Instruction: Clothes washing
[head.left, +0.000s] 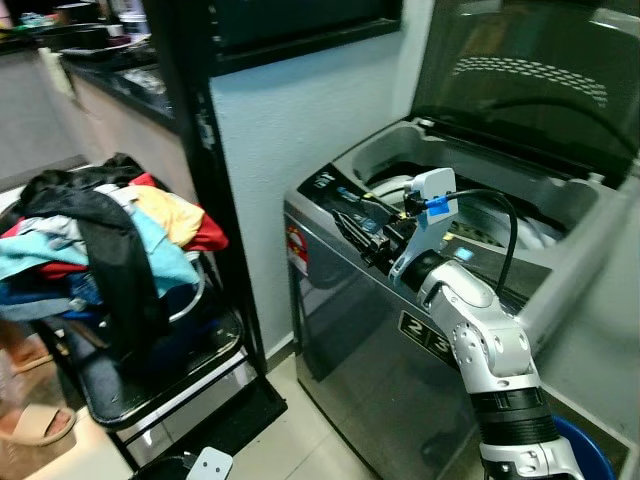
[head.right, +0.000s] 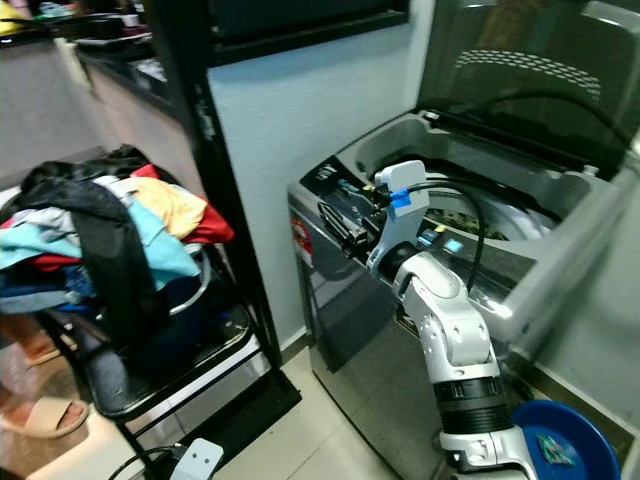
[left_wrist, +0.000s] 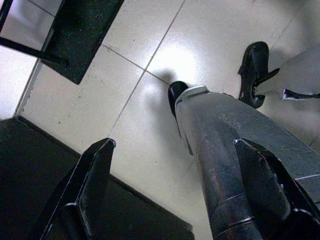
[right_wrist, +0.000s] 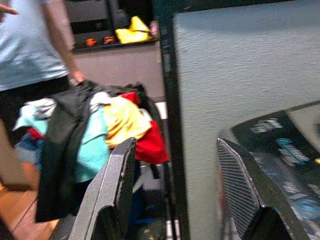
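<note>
The top-loading washing machine (head.left: 350, 330) stands at the right with its lid (head.left: 530, 70) raised and its drum (head.left: 470, 205) open. A heap of mixed clothes (head.left: 100, 240), black, yellow, red and light blue, lies in a basket on a black chair (head.left: 150, 385) at the left. My right gripper (head.left: 360, 235) is held above the machine's front control panel and points left toward the heap; its fingers (right_wrist: 115, 185) are open with nothing between them. My left gripper (left_wrist: 176, 142) hangs low over the tiled floor, open, beside my own leg (left_wrist: 225, 150).
A black upright frame (head.left: 215, 180) and a pale wall stand between the chair and the machine. A blue basin (head.right: 560, 440) sits on the floor at the right. A sandalled foot stands by the chair. A person (right_wrist: 30, 45) stands behind the clothes.
</note>
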